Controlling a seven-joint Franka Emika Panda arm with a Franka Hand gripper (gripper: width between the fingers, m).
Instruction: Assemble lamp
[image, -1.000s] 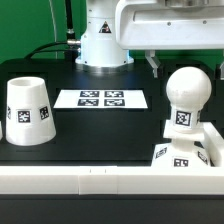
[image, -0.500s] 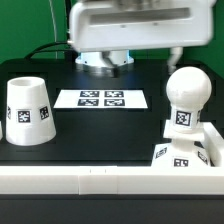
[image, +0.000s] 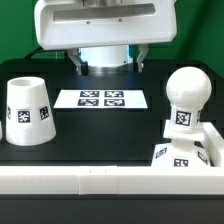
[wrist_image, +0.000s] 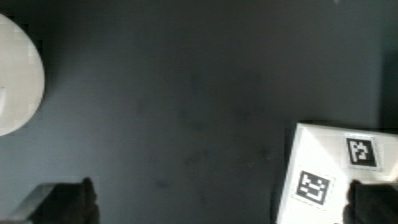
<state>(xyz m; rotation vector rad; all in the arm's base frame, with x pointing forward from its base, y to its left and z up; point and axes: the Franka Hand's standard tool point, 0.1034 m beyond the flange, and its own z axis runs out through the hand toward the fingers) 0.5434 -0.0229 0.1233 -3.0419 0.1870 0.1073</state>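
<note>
The white tapered shade (image: 28, 112) stands on the black table at the exterior view's left. The rounded bulb (image: 187, 95) stands upright on the flat square base (image: 186, 156) at the exterior view's right. My gripper (image: 108, 63) hangs high over the front of the table, between the shade and the base, and touches no part. In the wrist view the gripper (wrist_image: 222, 205) is open, with dark fingertips (wrist_image: 63, 205) wide apart and only table and a corner of the base between them. A white rounded surface (wrist_image: 15, 75) shows at the wrist view's edge; I cannot tell which part it is.
A white rail (image: 100, 180) runs along the table's front edge. The arm's white pedestal (image: 105, 55) stands behind the marker board. Black cables lie at the back left.
My gripper has moved toward the exterior view's left, from above the bulb's side to above the table between the shade and the base. The shade, bulb and base have not moved.
</note>
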